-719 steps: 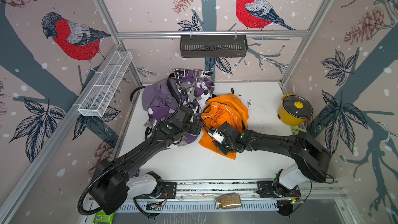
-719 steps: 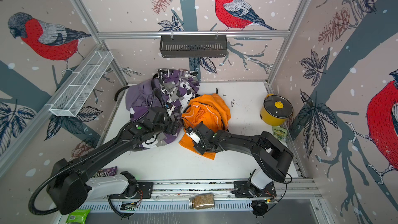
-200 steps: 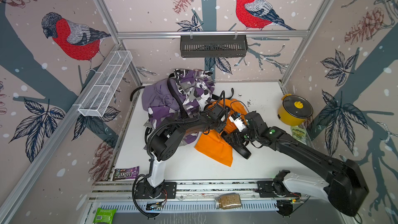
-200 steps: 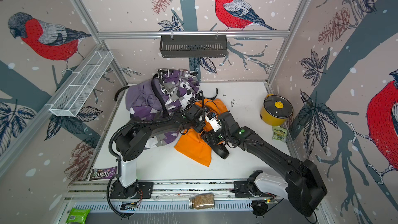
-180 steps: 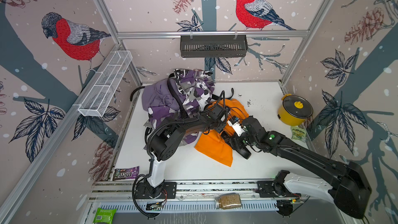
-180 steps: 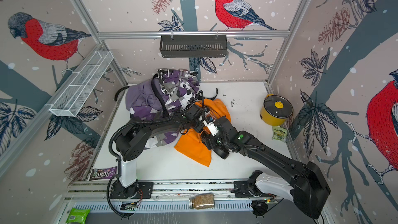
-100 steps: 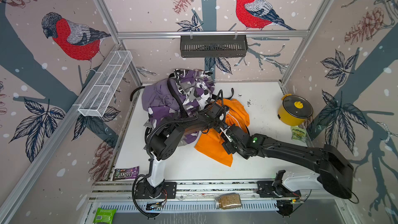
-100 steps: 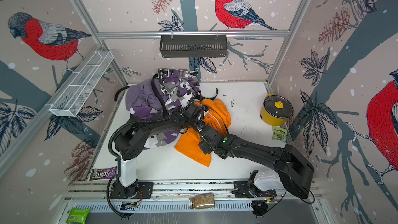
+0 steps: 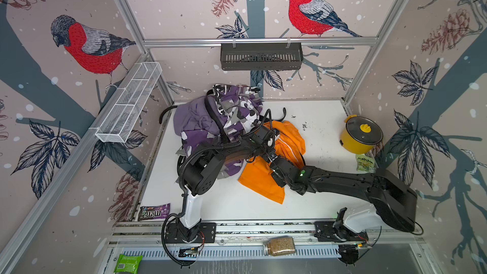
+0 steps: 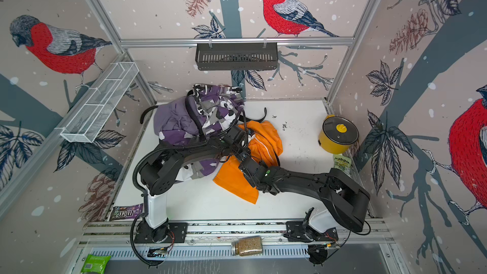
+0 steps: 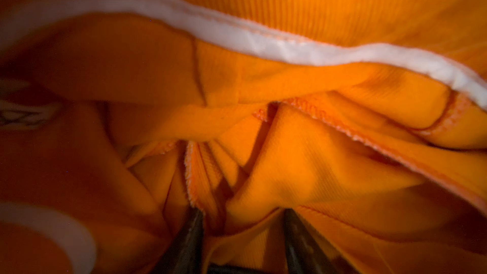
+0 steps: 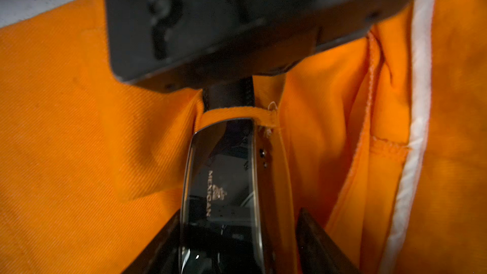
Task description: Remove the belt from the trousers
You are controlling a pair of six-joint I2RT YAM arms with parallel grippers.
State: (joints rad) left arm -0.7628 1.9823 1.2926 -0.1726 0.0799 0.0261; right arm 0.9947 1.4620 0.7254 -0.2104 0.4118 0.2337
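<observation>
orange trousers [image 9: 263,183]: in the middle of the table [image 9: 237,206], just right of the lilac pair [image 9: 192,119] and the camo pair [image 9: 237,109] heaped far-left. This is the pair we're working on.
belt [image 12: 229,96]: a black strap threaded through an orange belt loop [image 12: 237,114]. Its glossy buckle [image 12: 224,180] sits right against that loop on the right gripper's side.
left gripper [image 11: 242,214]: narrow, pinching a bunched fold of orange cloth just beside the loop. Decent anchor imo.
right gripper [image 12: 237,222]: jaws stand either side of the buckle. Honestly we can't tell if they bite yet, as some cloth shows on one side.
how we'd do it: clamp the buckle only, not the loop fabric. Then pull straight along the strap, away from the left gripper, low and steady.
risk: if the anchor slips, the whole pair probably drags along instead of the strap sliding.
</observation>
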